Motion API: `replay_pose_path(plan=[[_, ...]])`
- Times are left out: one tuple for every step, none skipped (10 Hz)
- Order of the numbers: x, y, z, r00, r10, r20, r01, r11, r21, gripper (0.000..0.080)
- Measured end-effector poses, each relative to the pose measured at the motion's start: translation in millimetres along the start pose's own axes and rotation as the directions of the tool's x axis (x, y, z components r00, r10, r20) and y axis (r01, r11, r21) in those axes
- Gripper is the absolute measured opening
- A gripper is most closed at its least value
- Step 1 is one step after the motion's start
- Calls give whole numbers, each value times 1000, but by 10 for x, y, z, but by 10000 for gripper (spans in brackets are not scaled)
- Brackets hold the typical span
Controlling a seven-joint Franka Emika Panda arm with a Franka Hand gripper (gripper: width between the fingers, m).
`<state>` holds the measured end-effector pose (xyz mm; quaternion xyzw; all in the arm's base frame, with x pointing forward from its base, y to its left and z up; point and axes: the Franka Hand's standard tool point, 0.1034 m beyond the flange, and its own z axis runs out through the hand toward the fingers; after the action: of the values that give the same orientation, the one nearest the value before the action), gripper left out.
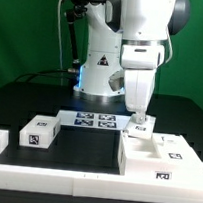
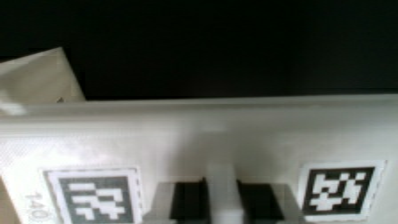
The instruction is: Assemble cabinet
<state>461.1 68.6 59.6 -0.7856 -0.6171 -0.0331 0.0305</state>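
The cabinet (image 1: pixel 163 156), a big white boxy shell with square tags, lies on the black table at the exterior view's right. My gripper (image 1: pixel 140 122) reaches straight down onto its far left corner. In the wrist view the gripper (image 2: pixel 222 200) has its two black fingers (image 2: pixel 187 200) close together with a narrow white strip between them. That strip belongs to a white tagged cabinet part (image 2: pixel 214 130) that fills the lower half of the view and carries two tags. A small white tagged block (image 1: pixel 36 133) lies apart at the exterior view's left.
The marker board (image 1: pixel 93 119) lies flat behind the parts at the robot's base. A long white border rail (image 1: pixel 52 175) runs along the front and turns up the left side. Another white piece (image 2: pixel 45 80) shows tilted beyond the held part in the wrist view.
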Motion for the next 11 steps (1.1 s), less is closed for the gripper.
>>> replay_pose_path(plan=[[0,0,0,1000,0,0,0,1000,0,68],[-1,0,0,1000,-2,0,2,1000,0,68],[-3,7,-3,1000,-12,1,12,1000,0,68],[-1,9,-6,1000,-20,3,20,1000,6,68],[-12,9,-4,999,-35,5,35,999,11,68],[-33,5,5,998,-57,8,57,998,18,68],[-46,6,7,997,-72,10,71,997,24,68],[-58,10,9,996,-85,10,85,996,26,68],[-73,30,9,994,-110,8,110,994,25,68],[-83,53,10,992,-125,7,125,992,23,68],[-80,56,8,993,-121,6,121,992,22,68]])
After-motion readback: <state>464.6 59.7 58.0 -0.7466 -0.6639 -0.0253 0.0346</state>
